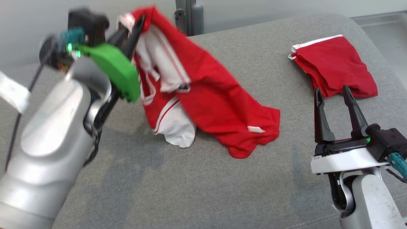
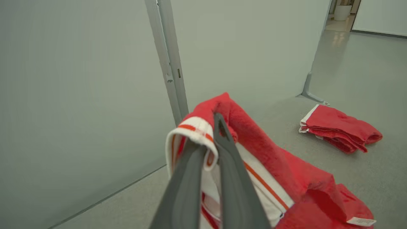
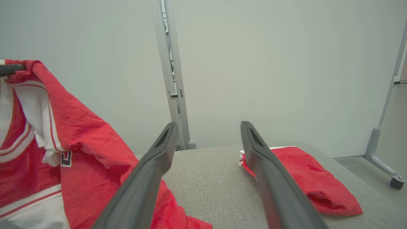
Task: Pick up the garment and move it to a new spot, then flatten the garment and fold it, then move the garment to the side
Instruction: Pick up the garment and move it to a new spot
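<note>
A red and white garment [image 1: 206, 92] hangs from my left gripper [image 1: 137, 24], which is shut on its white-banded top edge, raised above the grey cushioned surface [image 1: 203, 184]. The lower part of the garment still rests on the surface, with a white tag showing. In the left wrist view the shut fingers [image 2: 222, 149] pinch the white and orange trim of the garment [image 2: 286, 178]. My right gripper [image 1: 332, 92] stands open at the lower right, empty, its tips near a folded red garment [image 1: 337, 65]. The right wrist view shows the hanging garment [image 3: 82, 143] at left.
The folded red garment [image 3: 305, 178] lies at the surface's far right, also seen in the left wrist view as a folded pile [image 2: 340, 128]. A grey post [image 1: 190, 16] and pale wall stand behind the surface. A wheeled frame leg [image 3: 381, 152] stands on the floor at right.
</note>
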{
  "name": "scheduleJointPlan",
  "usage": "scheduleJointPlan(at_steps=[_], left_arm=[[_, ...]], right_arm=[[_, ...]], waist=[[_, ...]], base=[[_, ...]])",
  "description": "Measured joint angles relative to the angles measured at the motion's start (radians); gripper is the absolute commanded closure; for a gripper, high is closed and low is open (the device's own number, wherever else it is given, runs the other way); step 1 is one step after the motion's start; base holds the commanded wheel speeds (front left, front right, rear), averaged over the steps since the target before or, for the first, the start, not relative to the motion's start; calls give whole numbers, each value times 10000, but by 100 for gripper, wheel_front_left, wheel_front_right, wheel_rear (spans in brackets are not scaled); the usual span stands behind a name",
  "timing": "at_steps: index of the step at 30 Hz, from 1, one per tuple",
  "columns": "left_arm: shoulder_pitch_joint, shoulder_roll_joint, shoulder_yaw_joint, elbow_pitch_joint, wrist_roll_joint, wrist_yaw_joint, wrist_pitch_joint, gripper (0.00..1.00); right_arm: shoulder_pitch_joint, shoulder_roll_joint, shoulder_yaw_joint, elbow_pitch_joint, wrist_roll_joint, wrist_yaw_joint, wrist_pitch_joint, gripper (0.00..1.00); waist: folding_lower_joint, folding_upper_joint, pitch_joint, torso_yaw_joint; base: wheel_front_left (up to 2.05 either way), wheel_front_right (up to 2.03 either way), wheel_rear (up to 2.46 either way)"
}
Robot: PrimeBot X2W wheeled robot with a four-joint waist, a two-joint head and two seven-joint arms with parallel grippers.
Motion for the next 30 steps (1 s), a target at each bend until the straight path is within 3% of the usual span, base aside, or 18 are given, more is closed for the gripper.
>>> scheduleJointPlan(at_steps=[12,13,14,15,23,30], left_arm=[[1998,19,376,2500,-633,456,-1244,100],[2073,-31,410,2719,-665,495,-1360,82],[2141,-79,456,2905,-669,560,-1517,57],[2192,-125,500,3078,-683,604,-1682,0],[2779,-660,445,3881,-725,604,-2844,0],[3584,-805,571,3231,-548,708,-3528,0]], right_arm=[[-150,0,142,384,8,0,-12,0],[-151,4,150,424,10,0,-12,0],[-150,4,144,456,10,0,-12,0],[-149,2,138,485,10,0,-12,0],[83,2,-94,736,-69,0,-13,0],[261,2,-132,844,-186,0,-13,0]], waist=[[0,0,253,19],[0,0,240,30],[0,0,217,41],[0,0,190,54],[0,0,-216,324],[0,0,-698,684]], base=[[0,0,0],[0,0,0],[0,0,0],[0,0,0],[0,0,0],[0,0,0]])
